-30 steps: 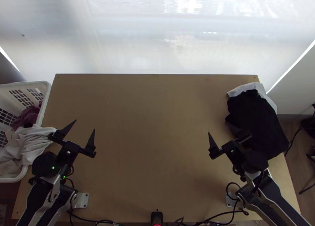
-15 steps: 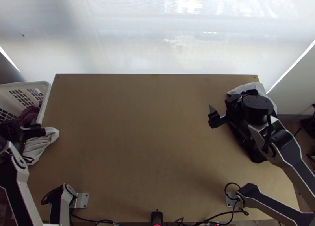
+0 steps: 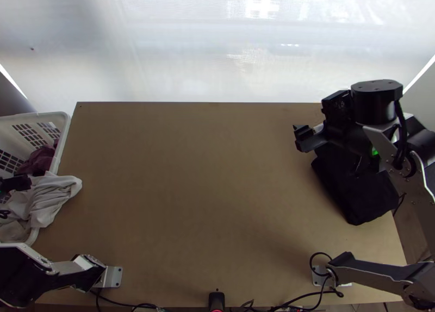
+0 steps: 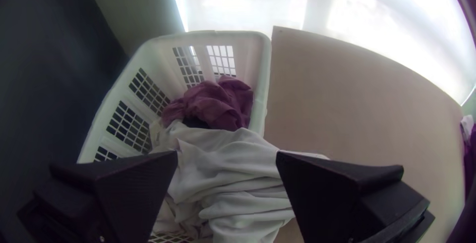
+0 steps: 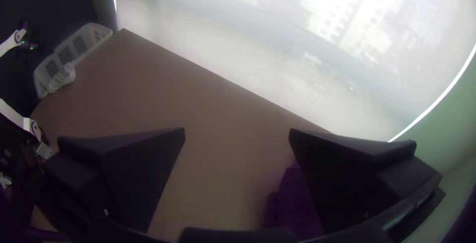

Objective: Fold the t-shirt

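T-shirt [image 3: 53,197], bunched, lengthwise from basket [image 3: 65,128] onto table [image 3: 190,187]

An indoor room, home or lab unclear, with a wide window [image 3: 217,51], wooden table [image 3: 190,187] and basket [image 4: 263,79].

White basket [image 4: 260,64] at wooden table's [image 3: 206,181] left edge — maroon cloth [image 4: 215,105] bunched inside — pale screen [image 3: 179,67] beyond.

Smooth wooden table [image 3: 206,187], plastic basket [image 4: 262,89]
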